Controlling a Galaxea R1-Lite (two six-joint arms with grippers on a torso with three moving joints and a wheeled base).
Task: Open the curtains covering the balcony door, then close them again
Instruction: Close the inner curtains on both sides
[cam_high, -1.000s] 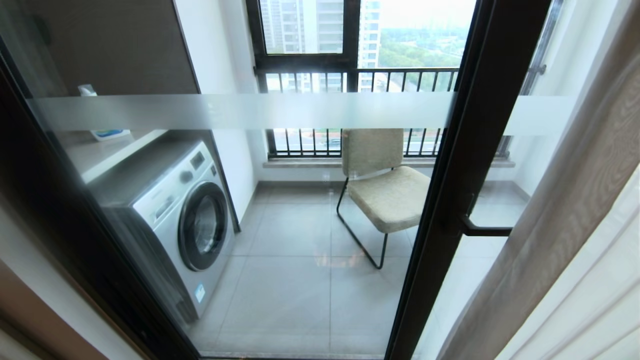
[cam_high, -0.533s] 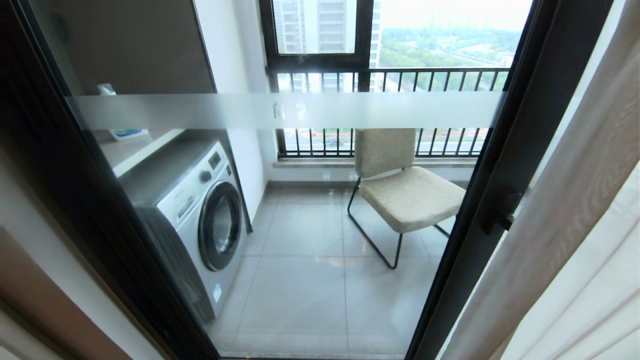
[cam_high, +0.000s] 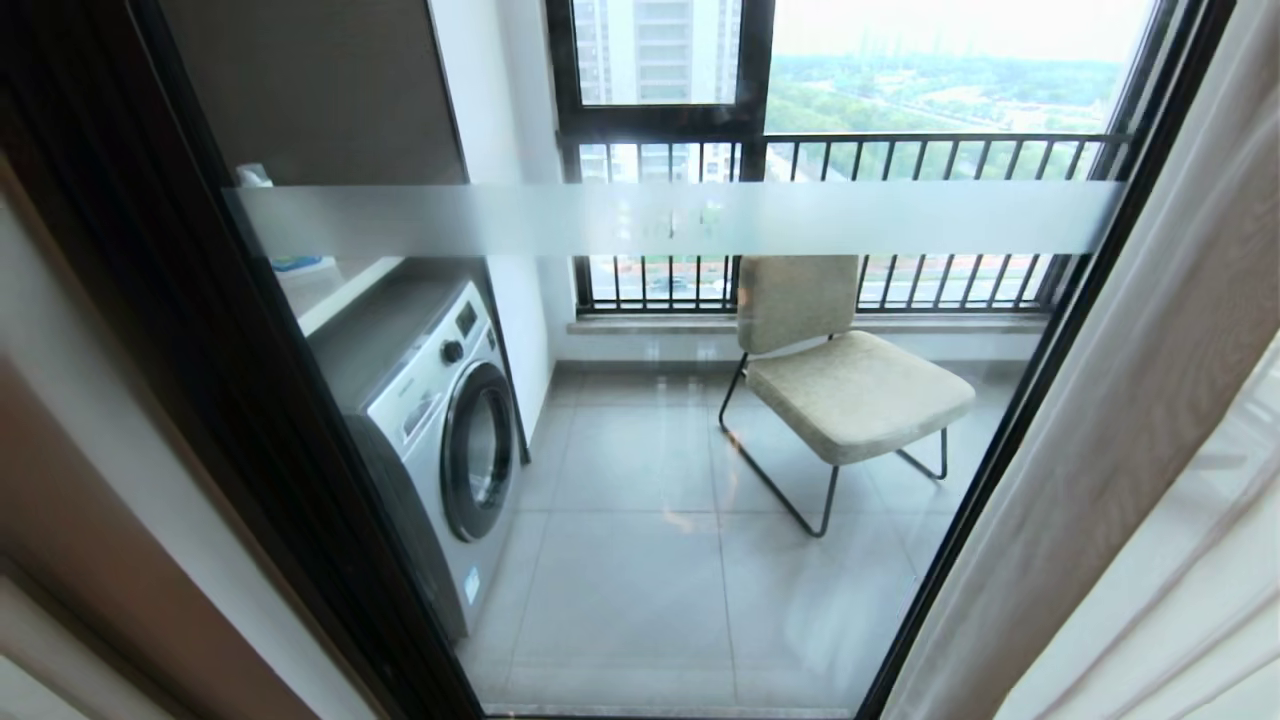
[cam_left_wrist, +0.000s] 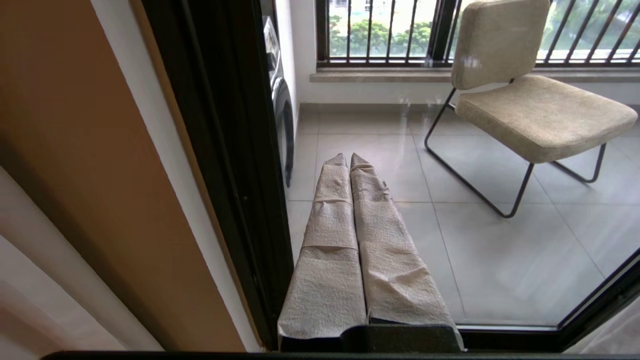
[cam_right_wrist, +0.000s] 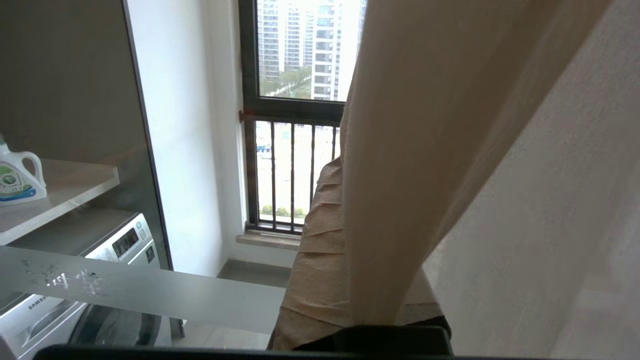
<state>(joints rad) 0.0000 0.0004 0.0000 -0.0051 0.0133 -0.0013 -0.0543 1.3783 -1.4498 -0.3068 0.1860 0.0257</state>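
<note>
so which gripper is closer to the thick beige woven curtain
Right. The right gripper is shut on the beige woven curtain. The left gripper, shut and empty, sits by the black door frame.

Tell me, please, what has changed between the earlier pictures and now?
The whole head view has slid, so the camera moved leftward along the black-framed glass balcony door. The thick beige woven curtain, clamped in the shut right pincer, came along and now hides the door's lever handle. The shut left pincer, white washing machine and beige cushioned chair stayed put.
</note>
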